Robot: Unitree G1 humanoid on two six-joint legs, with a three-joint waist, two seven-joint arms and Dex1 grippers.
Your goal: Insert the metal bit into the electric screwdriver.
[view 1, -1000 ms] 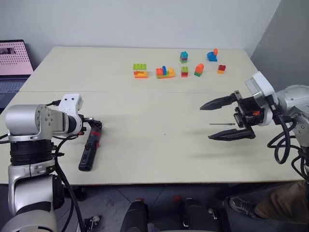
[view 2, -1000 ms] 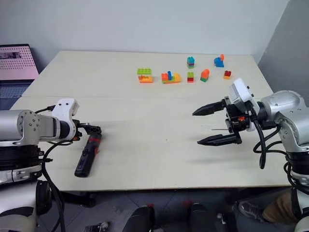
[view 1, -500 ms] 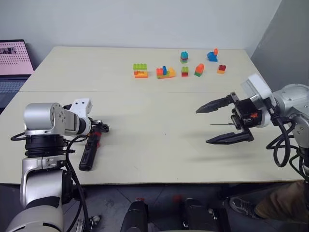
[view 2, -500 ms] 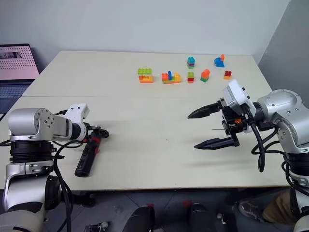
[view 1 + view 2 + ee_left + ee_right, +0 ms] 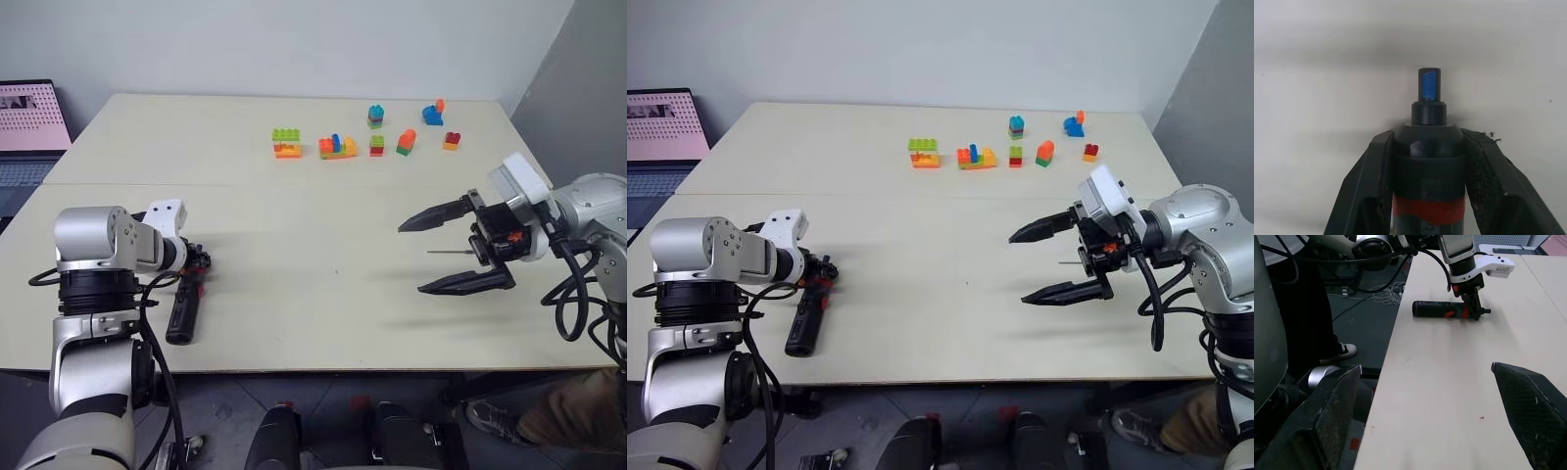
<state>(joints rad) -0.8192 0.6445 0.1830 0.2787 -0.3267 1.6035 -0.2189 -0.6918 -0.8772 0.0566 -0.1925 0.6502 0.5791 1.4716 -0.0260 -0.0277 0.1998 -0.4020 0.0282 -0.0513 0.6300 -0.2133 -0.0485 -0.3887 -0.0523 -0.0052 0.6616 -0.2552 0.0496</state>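
The electric screwdriver (image 5: 183, 309), black with a red band, lies flat near the table's front left. My left gripper (image 5: 199, 266) is shut on the electric screwdriver at its narrow end; in the left wrist view both fingers (image 5: 1376, 166) press its sides just past the red band (image 5: 1428, 208). The metal bit (image 5: 451, 252), a thin grey rod, lies on the table on the right. My right gripper (image 5: 409, 259) hovers above it, pointing left, open wide and holding nothing. The right wrist view looks between its fingers (image 5: 1334, 416) at the distant screwdriver (image 5: 1442, 309).
Several small coloured brick builds (image 5: 333, 147) stand in a row at the back of the table (image 5: 313, 323). A laptop (image 5: 29, 122) sits off the table's left side. A person's leg (image 5: 573, 411) shows below the front right corner.
My left gripper has closed its fingers on the screwdriver's narrow end, and the screwdriver has shifted slightly. The right gripper has shifted slightly left and toward the front, and the bit has stayed put.
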